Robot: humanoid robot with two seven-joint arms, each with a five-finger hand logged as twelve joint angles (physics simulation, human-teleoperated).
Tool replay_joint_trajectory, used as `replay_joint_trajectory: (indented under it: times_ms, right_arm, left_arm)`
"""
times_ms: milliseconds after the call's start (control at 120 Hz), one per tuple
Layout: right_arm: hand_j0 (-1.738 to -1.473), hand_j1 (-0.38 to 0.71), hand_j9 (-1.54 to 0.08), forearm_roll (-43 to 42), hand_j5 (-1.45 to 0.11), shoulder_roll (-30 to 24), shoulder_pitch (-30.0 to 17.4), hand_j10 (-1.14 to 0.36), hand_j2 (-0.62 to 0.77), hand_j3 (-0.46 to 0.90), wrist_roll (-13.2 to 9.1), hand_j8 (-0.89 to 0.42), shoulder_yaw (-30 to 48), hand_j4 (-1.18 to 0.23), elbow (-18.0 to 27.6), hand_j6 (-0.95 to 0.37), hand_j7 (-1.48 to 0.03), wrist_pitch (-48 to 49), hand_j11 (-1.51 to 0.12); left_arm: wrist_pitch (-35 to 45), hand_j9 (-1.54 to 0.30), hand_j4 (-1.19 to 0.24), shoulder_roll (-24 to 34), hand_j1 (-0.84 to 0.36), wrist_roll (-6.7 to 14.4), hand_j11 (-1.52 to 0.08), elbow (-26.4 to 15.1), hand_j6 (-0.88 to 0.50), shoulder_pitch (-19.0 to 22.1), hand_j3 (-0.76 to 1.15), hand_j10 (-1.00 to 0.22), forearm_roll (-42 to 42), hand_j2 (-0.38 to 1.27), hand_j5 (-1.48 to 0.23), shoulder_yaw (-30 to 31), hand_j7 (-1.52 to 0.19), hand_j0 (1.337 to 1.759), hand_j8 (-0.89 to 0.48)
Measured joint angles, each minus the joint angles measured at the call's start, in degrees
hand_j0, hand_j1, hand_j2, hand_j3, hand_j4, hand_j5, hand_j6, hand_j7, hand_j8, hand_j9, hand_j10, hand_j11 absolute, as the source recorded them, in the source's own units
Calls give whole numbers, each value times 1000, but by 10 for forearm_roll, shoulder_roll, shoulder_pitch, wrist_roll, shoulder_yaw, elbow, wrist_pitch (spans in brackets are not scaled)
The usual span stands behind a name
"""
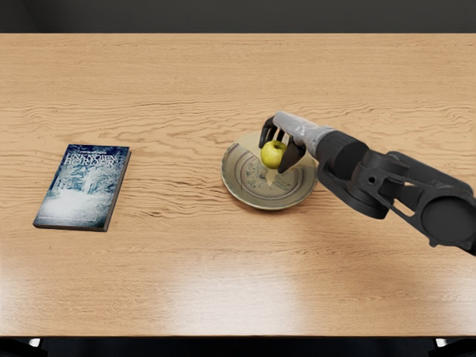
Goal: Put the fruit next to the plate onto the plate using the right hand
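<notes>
Head view looks down on a wooden counter with the right arm reaching in from the right edge, its dark forearm angled toward the middle. The right hand is closed around the fruit, a small yellow-green apple. The dark fingers curl over its top and far side, and the thumb side wraps the near right, so the front of the apple shows between them. The grip looks snug rather than loose, though the contact behind the fruit is hidden.

The fruit sits directly over the plate, a round greenish dish, roughly above its centre and well inside the rim. It appears to hang a little above the dish and not to rest on it. A pale mark lies on the plate just beneath it, but one view cannot settle the gap.

The relation that matters is vertical: the plate lies straight below the hand, so the coming move is probably a short lowering followed by opening the fingers, with no sideways travel needed. The apple is near-round, so no long axis has to be lined up. It may roll once freed, and the raised rim should check that.

A book lies flat well to the left, apart from everything. The left arm does not show.
</notes>
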Motion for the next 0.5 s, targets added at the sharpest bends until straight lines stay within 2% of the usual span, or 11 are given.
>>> replay_joint_trajectory:
  times_ms: [408,500]
  right_arm:
    - [-1652,224,-1021,-1,-1047,2,-22,-737,209,0,0,-401,-2,-622,-14,-433,-987,-1,-1027]
    - [-1654,177,-847,-2,-865,3,-22,-618,136,0,0,-400,-1,-548,-14,-421,-823,-2,-851]
  left_arm:
    - [0,0,0,0,349,0,0,0,0,0,0,0,0,0,0,0,0,1658,0]
    - [0,0,0,0,349,0,0,0,0,0,0,0,0,0,0,0,0,1658,0]
